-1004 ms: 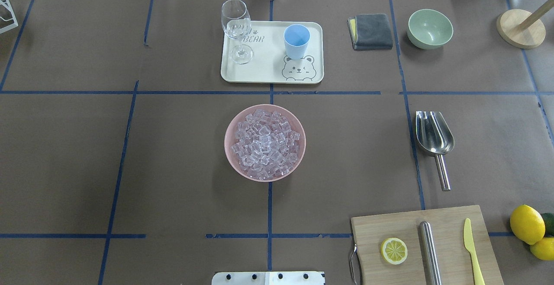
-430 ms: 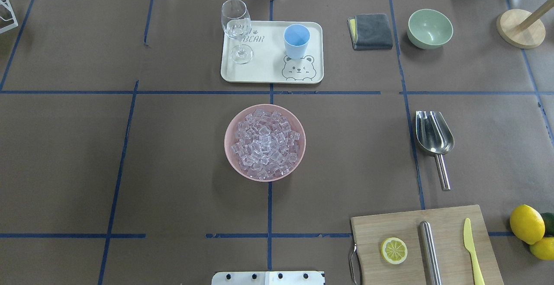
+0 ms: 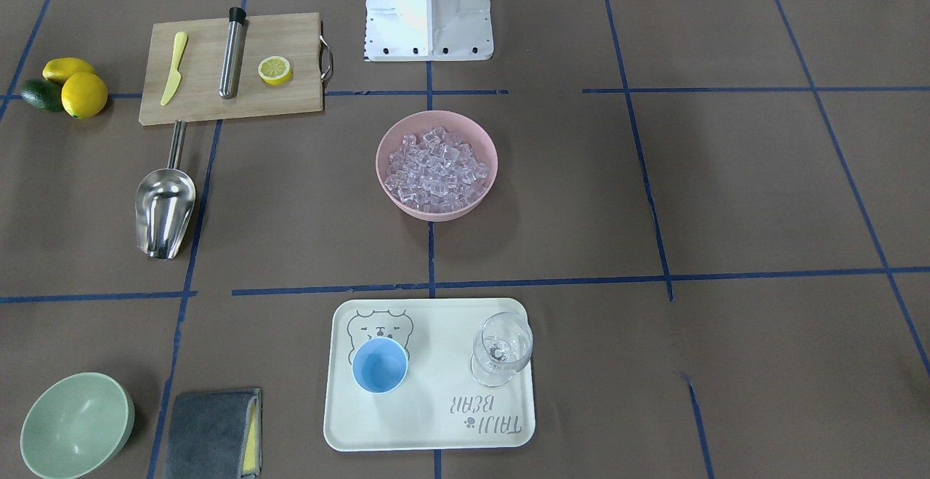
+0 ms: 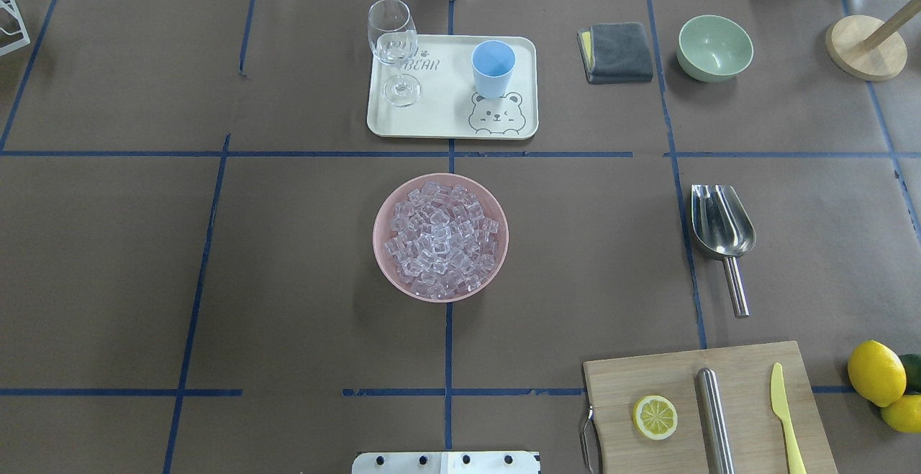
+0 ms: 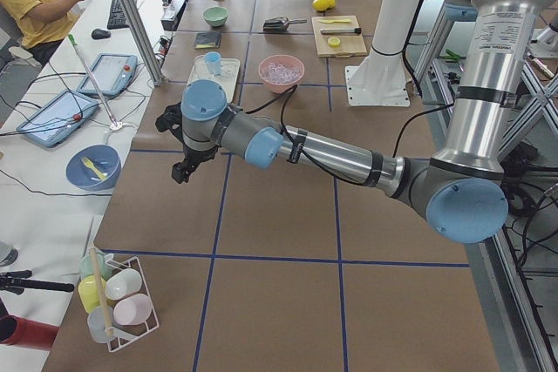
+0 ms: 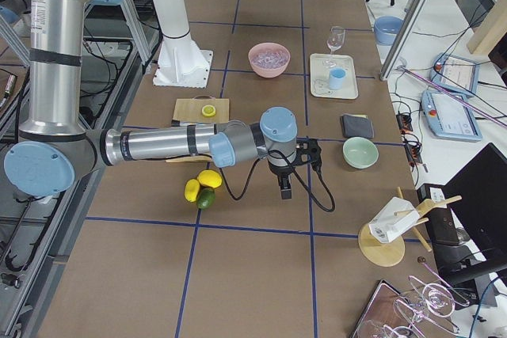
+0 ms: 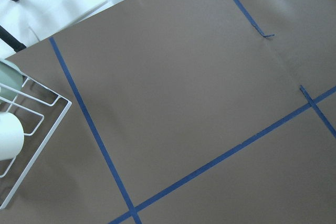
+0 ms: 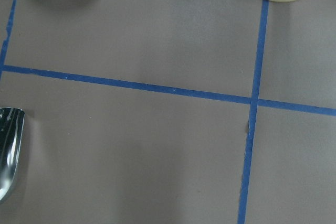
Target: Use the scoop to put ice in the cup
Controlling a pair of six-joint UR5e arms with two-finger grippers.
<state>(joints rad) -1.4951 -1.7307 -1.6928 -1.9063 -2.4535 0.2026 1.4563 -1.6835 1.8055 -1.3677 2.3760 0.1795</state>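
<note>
**Scoop lies alone on the paper; both my grippers hang out at the table's ends**

The scoop [image 4: 720, 226] is polished metal with a deep rounded trough and a thin, straight, round handle. It lies flat on the brown paper [image 4: 288, 280] on my right side. Its mouth points away from me and its handle points toward the wooden board [image 4: 741, 377]. The ice [image 4: 440, 240] is a heap of small, clear, glassy cubes in a round matte pink bowl [image 4: 380, 222] at the table's middle. The cup [image 4: 493, 68] is smooth light-blue plastic, tapered and upright. It stands on a cream tray [image 4: 446, 120] with rounded corners, beyond the pink bowl, and a clear stemmed glass [image 4: 393, 44] stands on the tray's other side.

My left gripper [image 5: 181, 170] hangs above bare paper toward the table's left end. My right gripper [image 6: 285, 186] hangs above the paper toward the right end, near the pale-green bowl [image 6: 360, 152]. Each shows only in a side view, but both have their jaws wide open and hold nothing. My right wrist camera catches only the scoop's shiny rim at its left edge.

The tray is printed with a bear's face, a paw mark and the word "BEAR". The word before it may read "TAIJI", but it is small and upside down from the front.
</note>
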